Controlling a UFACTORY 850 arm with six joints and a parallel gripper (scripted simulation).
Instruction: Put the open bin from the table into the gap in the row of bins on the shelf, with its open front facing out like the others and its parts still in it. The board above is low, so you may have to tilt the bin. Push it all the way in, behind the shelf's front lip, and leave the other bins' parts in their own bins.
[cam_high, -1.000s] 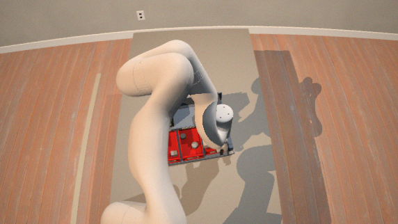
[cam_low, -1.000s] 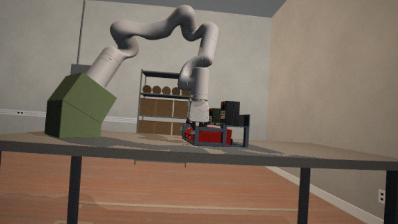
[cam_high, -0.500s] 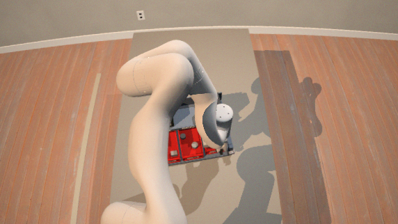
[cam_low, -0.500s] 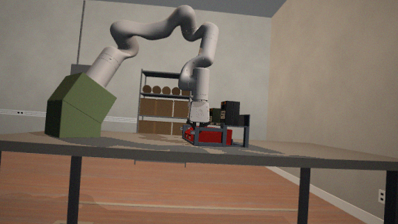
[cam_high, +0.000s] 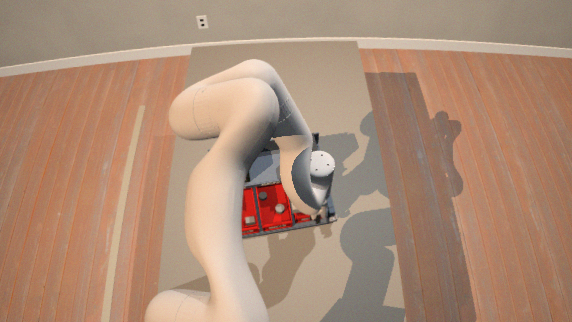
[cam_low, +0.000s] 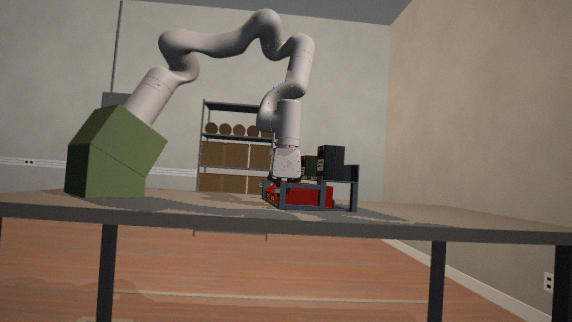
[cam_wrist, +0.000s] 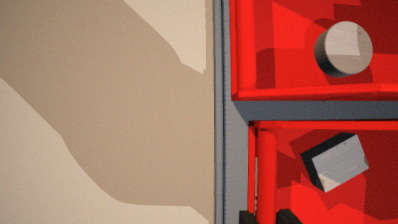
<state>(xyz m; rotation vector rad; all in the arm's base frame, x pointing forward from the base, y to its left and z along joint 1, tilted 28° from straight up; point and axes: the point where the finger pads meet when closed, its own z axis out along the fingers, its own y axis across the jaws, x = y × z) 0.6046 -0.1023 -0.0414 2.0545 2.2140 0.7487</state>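
The low grey shelf stands on the table with a row of red bins (cam_high: 267, 207) in it. In the wrist view the bin with a grey block (cam_wrist: 334, 161) sits in the slot beside a bin holding a grey cylinder (cam_wrist: 343, 48). Both lie behind the shelf's front lip (cam_wrist: 224, 110). The block bin's front rim (cam_wrist: 266, 170) runs between my gripper's two dark fingertips, which stand slightly apart around it. In the overhead view my gripper (cam_high: 317, 214) is at the right end of the row, and my wrist hides most of that bin.
Dark boxes (cam_low: 330, 162) stand on the shelf's top board. The arm's green base block (cam_low: 112, 152) is at the table's left. A storage rack (cam_low: 232, 150) stands against the far wall.
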